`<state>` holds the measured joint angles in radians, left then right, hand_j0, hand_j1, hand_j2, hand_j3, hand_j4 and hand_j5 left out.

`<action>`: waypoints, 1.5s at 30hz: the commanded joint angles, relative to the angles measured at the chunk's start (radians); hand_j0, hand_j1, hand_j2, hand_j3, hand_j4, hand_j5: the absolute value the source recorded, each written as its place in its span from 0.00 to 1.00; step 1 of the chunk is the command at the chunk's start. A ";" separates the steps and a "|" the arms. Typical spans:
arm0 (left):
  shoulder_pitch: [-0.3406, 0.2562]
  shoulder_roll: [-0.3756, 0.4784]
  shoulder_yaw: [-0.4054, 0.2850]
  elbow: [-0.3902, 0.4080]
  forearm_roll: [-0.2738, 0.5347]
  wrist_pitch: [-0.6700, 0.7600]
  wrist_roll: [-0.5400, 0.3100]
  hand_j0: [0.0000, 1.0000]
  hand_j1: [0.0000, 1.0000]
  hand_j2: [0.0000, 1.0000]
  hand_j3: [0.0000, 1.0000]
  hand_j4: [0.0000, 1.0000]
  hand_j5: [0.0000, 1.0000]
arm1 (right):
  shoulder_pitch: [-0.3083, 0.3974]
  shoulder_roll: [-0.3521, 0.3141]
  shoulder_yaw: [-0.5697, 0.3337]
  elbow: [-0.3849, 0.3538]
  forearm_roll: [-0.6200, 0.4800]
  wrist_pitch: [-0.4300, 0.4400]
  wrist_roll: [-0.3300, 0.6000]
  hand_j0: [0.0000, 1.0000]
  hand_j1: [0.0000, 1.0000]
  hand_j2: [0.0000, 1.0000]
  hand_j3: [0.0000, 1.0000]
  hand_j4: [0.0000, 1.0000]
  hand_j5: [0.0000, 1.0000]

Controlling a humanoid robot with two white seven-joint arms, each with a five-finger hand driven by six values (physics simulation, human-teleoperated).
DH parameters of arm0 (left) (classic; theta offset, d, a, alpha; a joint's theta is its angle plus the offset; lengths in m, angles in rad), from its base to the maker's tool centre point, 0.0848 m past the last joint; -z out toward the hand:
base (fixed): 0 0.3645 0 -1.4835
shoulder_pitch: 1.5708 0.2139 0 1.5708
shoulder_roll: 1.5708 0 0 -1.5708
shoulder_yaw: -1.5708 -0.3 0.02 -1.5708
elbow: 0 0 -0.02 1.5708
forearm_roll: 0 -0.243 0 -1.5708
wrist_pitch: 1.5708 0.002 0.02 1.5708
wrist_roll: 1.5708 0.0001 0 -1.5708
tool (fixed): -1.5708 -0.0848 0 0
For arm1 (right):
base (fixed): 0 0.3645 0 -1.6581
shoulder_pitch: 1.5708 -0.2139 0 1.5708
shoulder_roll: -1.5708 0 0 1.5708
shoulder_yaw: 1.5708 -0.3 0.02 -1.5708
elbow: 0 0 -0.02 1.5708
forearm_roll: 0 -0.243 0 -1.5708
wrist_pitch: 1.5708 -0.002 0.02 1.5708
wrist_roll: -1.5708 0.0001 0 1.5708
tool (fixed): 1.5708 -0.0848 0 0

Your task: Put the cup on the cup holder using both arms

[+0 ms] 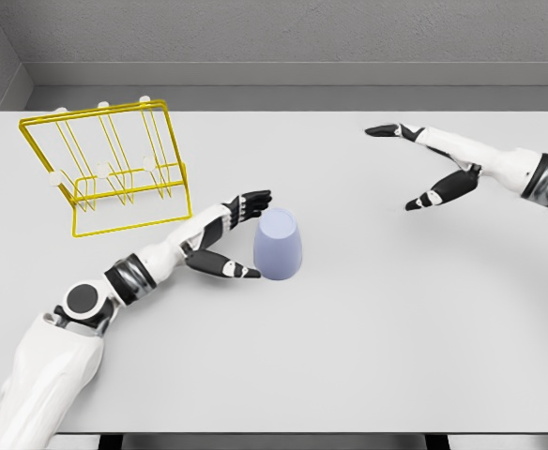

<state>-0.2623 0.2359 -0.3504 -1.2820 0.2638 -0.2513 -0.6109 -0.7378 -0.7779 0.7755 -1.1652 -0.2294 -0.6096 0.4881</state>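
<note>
A pale lilac cup (pixel 279 245) stands upside down near the middle of the white table (pixel 368 319). My left hand (pixel 245 236) is right beside the cup's left side, fingers spread, thumb low near the cup's base and the other fingers high near its top; it holds nothing. A yellow wire cup holder (pixel 114 169) stands at the back left of the table, behind my left forearm. My right hand (pixel 415 167) hovers far to the right of the cup, fingers spread and holding nothing.
A grey wall runs behind the table's far edge. The table's front edge lies just below my left upper arm (pixel 39 375).
</note>
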 commanded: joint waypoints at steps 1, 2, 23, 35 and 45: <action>0.000 -0.004 -0.002 0.000 0.006 0.000 0.000 1.00 1.00 1.00 1.00 1.00 1.00 | -0.003 -0.037 0.001 -0.008 0.196 -0.001 -0.131 1.00 1.00 1.00 1.00 1.00 1.00; 0.000 -0.004 -0.002 0.000 0.005 0.000 0.000 1.00 1.00 1.00 1.00 1.00 1.00 | -0.017 -0.037 0.001 -0.010 0.219 -0.001 -0.195 1.00 1.00 1.00 1.00 1.00 1.00; -0.002 -0.047 -0.002 0.000 -0.040 0.000 0.000 1.00 1.00 1.00 1.00 1.00 1.00 | -0.020 -0.067 0.031 -0.005 0.259 -0.001 -0.240 1.00 1.00 1.00 1.00 1.00 1.00; 0.000 -0.061 -0.004 0.000 -0.043 0.000 0.000 1.00 1.00 1.00 1.00 1.00 1.00 | -0.021 -0.066 0.024 0.001 0.255 -0.001 -0.241 1.00 1.00 1.00 1.00 1.00 1.00; -0.002 -0.069 -0.002 0.000 -0.044 0.000 0.000 1.00 1.00 1.00 1.00 1.00 1.00 | -0.023 -0.064 0.022 0.035 0.255 -0.001 -0.241 1.00 1.00 1.00 1.00 1.00 1.00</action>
<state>-0.2638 0.1678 -0.3533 -1.2815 0.2127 -0.2518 -0.6109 -0.7609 -0.8422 0.7993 -1.1413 0.0327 -0.6122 0.2475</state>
